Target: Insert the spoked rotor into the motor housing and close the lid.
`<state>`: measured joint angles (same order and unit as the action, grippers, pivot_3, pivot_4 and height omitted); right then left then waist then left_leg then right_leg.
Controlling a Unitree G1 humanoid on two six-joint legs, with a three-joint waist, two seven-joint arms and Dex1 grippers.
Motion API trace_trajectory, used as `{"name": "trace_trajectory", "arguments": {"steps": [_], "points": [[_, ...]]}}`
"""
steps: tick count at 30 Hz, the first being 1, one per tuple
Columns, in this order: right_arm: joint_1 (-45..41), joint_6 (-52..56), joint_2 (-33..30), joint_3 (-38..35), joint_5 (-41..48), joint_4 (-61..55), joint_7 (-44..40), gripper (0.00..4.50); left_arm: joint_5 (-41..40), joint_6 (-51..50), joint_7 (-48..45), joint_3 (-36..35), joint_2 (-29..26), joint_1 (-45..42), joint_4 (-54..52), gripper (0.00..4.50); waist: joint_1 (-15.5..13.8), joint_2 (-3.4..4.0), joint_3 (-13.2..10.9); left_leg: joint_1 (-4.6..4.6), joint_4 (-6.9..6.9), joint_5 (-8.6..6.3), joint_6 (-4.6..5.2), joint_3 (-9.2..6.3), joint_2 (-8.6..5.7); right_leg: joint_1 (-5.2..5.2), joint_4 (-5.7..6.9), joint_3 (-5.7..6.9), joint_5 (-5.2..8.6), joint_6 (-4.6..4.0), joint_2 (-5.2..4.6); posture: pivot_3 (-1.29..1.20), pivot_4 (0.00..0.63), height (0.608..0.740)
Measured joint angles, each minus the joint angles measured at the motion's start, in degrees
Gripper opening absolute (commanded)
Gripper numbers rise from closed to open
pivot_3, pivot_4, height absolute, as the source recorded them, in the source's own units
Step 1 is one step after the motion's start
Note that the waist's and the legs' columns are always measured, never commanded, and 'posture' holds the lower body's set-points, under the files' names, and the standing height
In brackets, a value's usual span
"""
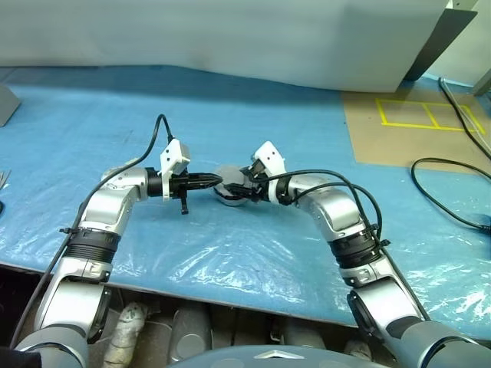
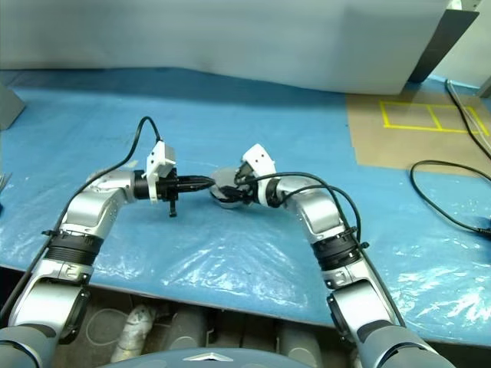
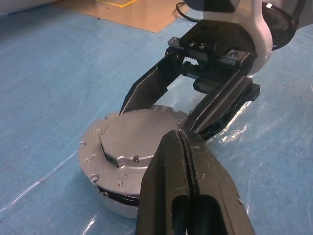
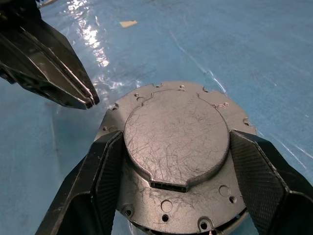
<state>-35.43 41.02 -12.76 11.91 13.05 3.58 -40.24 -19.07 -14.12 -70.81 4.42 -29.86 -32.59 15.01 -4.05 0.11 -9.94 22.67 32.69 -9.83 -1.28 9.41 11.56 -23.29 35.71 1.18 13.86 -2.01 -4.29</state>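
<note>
The motor housing [image 4: 215, 215] is a round silver metal part lying on the blue sheet [image 1: 230, 100] in the middle of the table. Its scratched round lid [image 4: 171, 112] lies flat on top. The spoked rotor is hidden. My right gripper [image 4: 174, 147] straddles the housing, with one finger pressed against each side of the lid's raised round middle. My left gripper [image 3: 182, 134] is shut with nothing in it, and its tips hover just over the lid's near edge, opposite the right gripper [image 3: 155, 120]. Both show from the head [image 1: 217, 182], meeting at the housing [image 1: 229, 190].
The wrinkled blue plastic sheet covers the table down to its front edge [image 1: 230, 295]. A brown board [image 1: 414, 126] marked with yellow tape lies at the back right. Black cables [image 1: 445, 199] loop on the right. A white panel [image 1: 230, 38] closes off the back.
</note>
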Motion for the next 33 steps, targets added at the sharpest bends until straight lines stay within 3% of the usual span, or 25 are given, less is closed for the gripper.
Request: {"name": "trace_trajectory", "arguments": {"steps": [21,33], "points": [[0.65,-2.60,-0.06,1.41,-2.04,1.93,1.33,2.98,0.07,-0.03,-0.16,0.06,0.52,-0.41,0.04,0.00,0.01,0.00,0.00,0.00,-0.02,0.00,0.00,0.00,0.00,0.00,-0.01,0.01,0.00,0.00,0.00,0.00,0.150,0.740],[2.60,-11.09,-1.03,5.97,-8.06,3.62,2.87,2.98,0.10,-0.06,-0.11,0.11,0.67,-0.45,0.04,0.00,0.05,-0.01,0.01,-0.39,-0.02,-0.01,0.00,0.02,0.01,0.34,0.01,-0.03,0.01,-0.01,0.00,0.00,0.150,0.740]]}}
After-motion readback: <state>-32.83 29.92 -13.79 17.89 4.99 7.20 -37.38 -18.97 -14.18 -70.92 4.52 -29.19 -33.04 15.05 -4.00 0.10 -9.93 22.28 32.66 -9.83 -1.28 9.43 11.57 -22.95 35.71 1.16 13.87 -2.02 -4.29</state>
